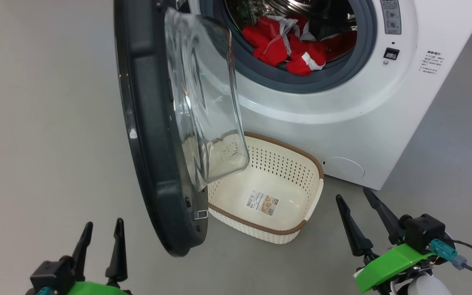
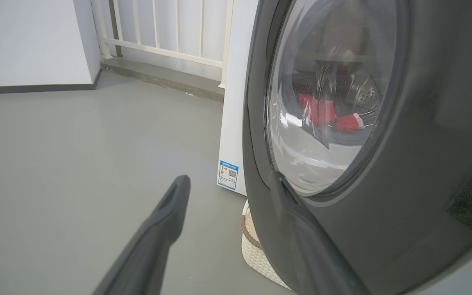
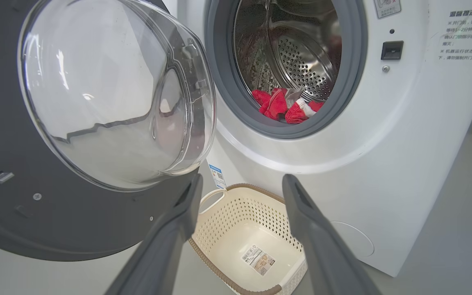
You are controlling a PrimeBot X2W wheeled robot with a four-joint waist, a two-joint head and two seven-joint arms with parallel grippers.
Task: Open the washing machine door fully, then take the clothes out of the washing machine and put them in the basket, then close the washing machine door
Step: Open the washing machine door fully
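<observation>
Two grippers, each with two dark fingers, stand spread wide and hold nothing. The left gripper (image 1: 104,223) sits low, just beside the bottom edge of the one washing machine door (image 1: 146,123). In its wrist view one finger lies against the door's dark outer face, though whether they touch cannot be told. The right gripper (image 1: 352,194) hangs over the grey floor (image 1: 35,123), near the one basket (image 1: 285,168) and apart from it. The door stands swung out, its single glass bowl (image 1: 203,102) bulging over the basket's left end. The basket sits on the floor just before the one washing machine (image 1: 342,114), one paper label (image 1: 262,203) showing on its bottom. The clothes (image 1: 289,45) lie in one red heap at the drum's front lip. How many garments there are cannot be told.
</observation>
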